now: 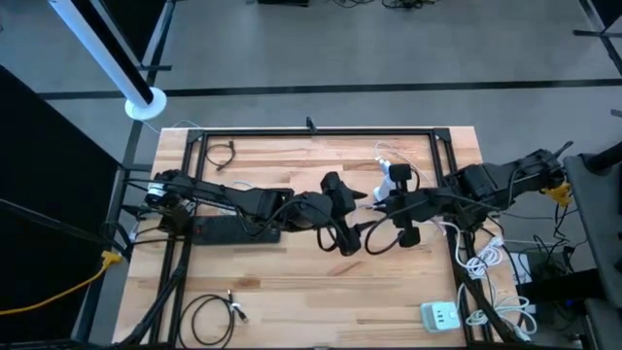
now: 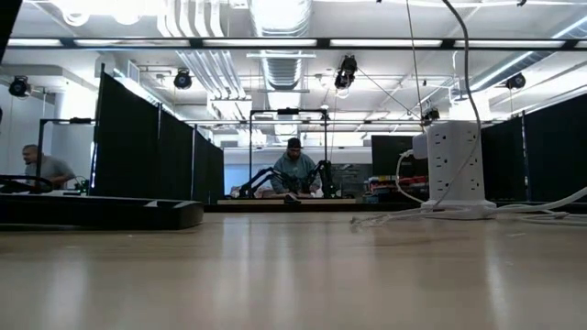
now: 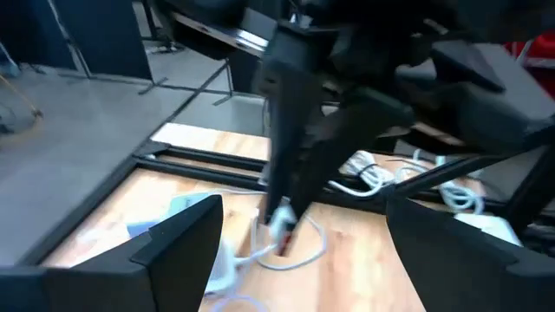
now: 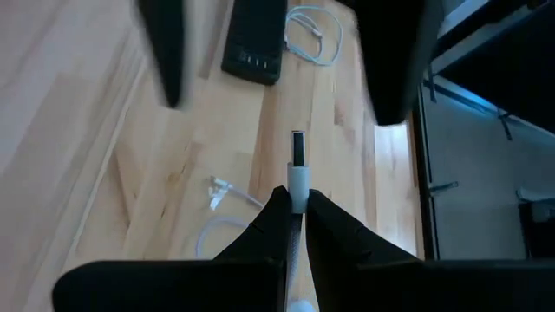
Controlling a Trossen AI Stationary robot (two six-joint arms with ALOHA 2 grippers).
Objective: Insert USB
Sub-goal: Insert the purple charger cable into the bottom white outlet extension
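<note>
The right gripper (image 4: 297, 212) is closed on a USB plug (image 4: 297, 165). The white plug sticks out forward between the two fingertips, with its metal end free. In the high view both arms meet over the middle of the table (image 1: 292, 301), and the right gripper (image 1: 377, 200) is raised above the wood. The left gripper (image 1: 342, 228) is just beside it with its fingers wide apart and nothing between them. The black power strip (image 4: 254, 39) lies flat on the table ahead of the plug, well apart from it, and its USB ports face the plug.

I think the main risk is the angle. The plug is held only at its back part, so it may turn in the fingers when it touches the edge of a port. The strip is also loose and could slide away under the push, unless the left gripper holds it. The white cable (image 4: 227, 227) trailing below may pull the plug sideways.
</note>
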